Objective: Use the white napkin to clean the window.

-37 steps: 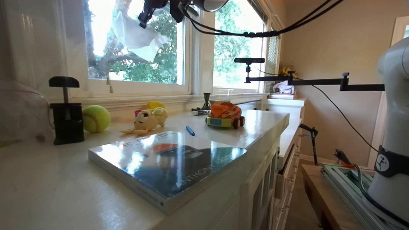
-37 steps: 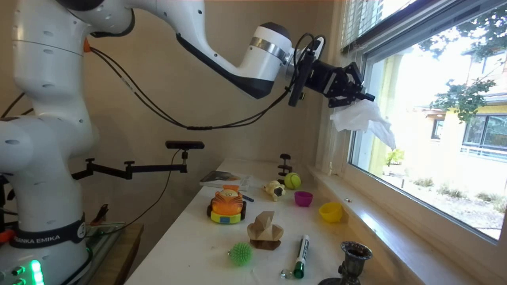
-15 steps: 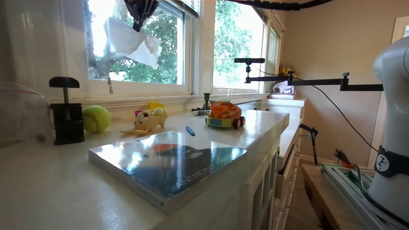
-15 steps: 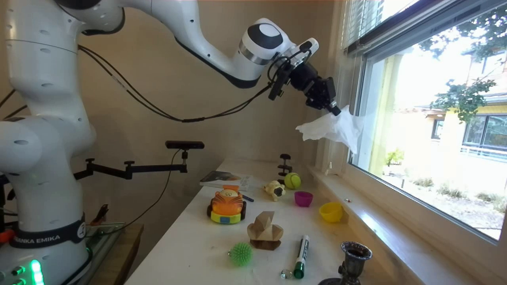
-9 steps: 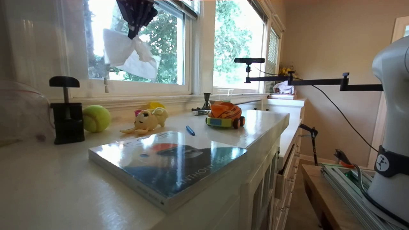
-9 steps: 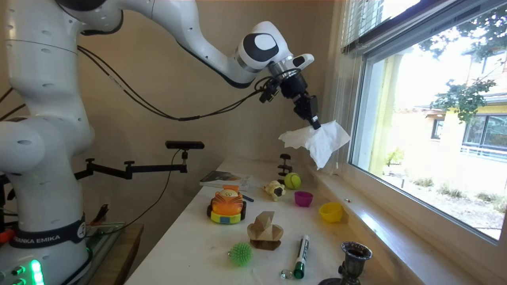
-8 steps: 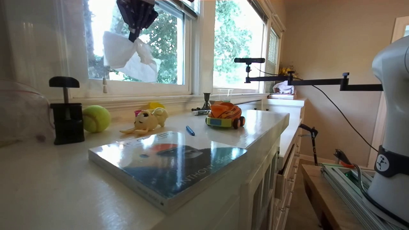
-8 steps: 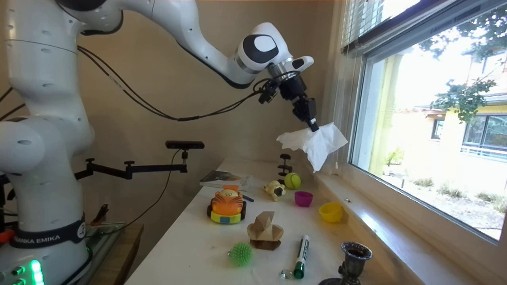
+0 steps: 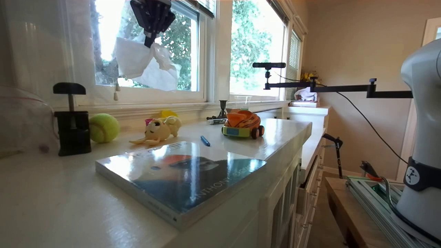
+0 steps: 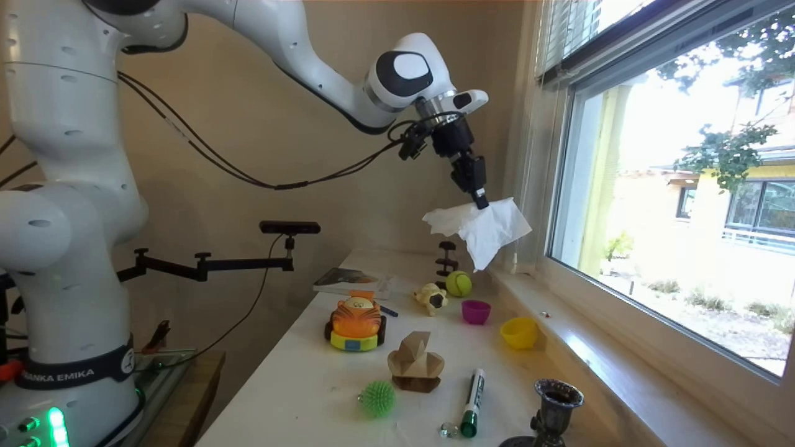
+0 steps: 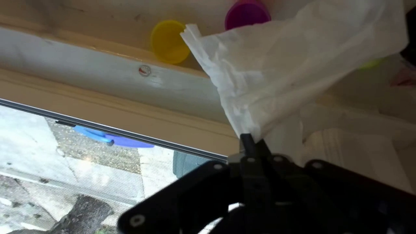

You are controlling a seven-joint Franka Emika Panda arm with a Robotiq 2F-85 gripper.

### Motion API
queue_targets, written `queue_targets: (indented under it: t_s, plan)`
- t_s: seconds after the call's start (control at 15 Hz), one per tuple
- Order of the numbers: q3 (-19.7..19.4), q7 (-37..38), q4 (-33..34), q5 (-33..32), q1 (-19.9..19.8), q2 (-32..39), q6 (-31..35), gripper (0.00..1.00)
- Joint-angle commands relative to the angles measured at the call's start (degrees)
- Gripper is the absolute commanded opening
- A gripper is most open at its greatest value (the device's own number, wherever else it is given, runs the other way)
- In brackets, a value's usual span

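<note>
The tool (image 10: 481,202) is pinched together on the white napkin (image 10: 483,233), which hangs in loose flaps high above the table (image 10: 292,385). In an exterior view the window (image 10: 664,205) lies toward 3 o'clock of the napkin; in the wrist view its glass shows between 8 and 9 o'clock of the fingertips, while a broad flap spreads toward 1 o'clock. Napkin and glass look near each other but apart.

I judge the step in hand to be bringing the napkin to the glass for wiping. To do it well, approach toward 3 o'clock in that exterior view and tip the tool so that a fold of napkin, rather than bare fingertips, meets the pane. Only a small pinch is held and the rest hangs free, so the sheet will probably trail and bunch. Light, steady pressure and strokes in 1 direction should keep it between the tips and the glass; pressing hard risks scraping, or dragging the napkin loose.

In an exterior view the blind cord (image 9: 116,93) dangles between 7 and 8 o'clock of the napkin, so strokes on that side call for care. In an exterior view the purple cup (image 10: 476,314) stands at 6 o'clock and the yellow cup (image 10: 520,334) at 5; keep the hanging flap above them.
</note>
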Motion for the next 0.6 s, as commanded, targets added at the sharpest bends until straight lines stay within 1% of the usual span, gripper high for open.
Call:
queue_targets:
  t_s: [0.0,0.07,0.2,0.53]
  plan:
    - [-0.02,0.1,-3.86,2.52,-0.16,-4.2,1.84,0.0]
    - [0.02,1.26,-4.91,2.22,-0.33,-4.94,2.38,0.0]
    - [-0.22,2.48,-8.09,4.56,-0.64,-6.73,4.03,0.0]
    - [-1.23,2.3,-15.08,12.38,-1.82,-9.02,7.26,0.0]
